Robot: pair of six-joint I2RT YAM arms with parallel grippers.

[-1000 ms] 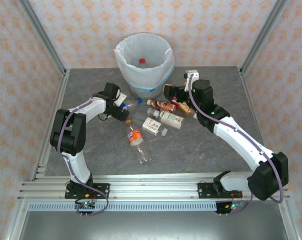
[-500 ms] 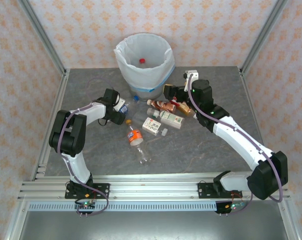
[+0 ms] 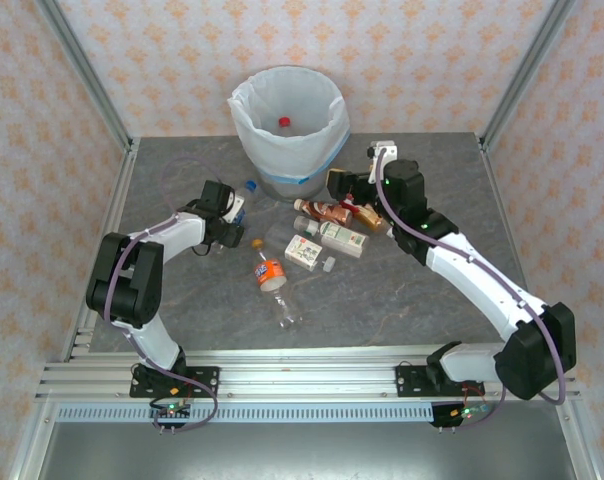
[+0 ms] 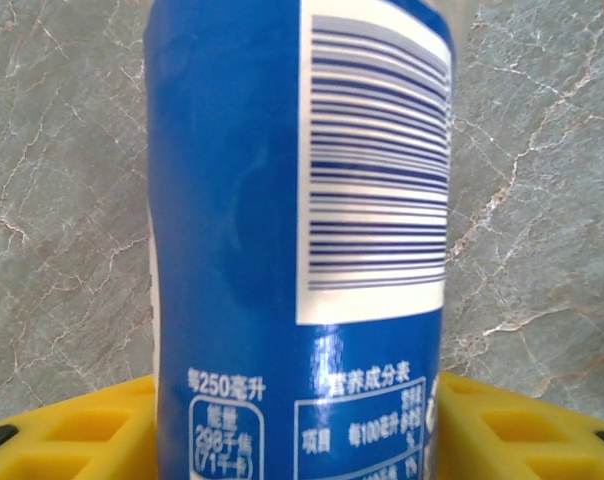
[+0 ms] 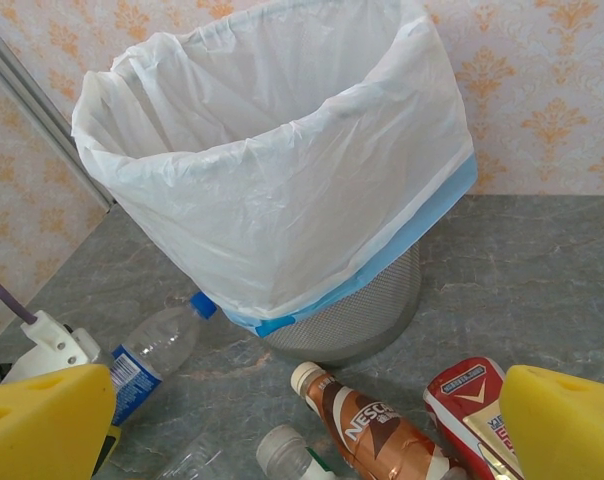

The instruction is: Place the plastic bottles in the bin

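Inside the bin (image 3: pixel 292 160): we see one red cap (image 3: pixel 283 122) against the white liner.
Left gripper (image 3: pixel 226 204): grasping a blue-label bottle (image 4: pixel 282 250), near the bin's base.
Right gripper (image 3: pixel 344 184): released, above other bottles (image 3: pixel 337 235) lying on the worktop (image 3: pixel 402 290).

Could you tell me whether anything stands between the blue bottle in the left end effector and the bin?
Nothing visible does: only bare table lies between the bottle, gripped by the left end effector, and the bin.
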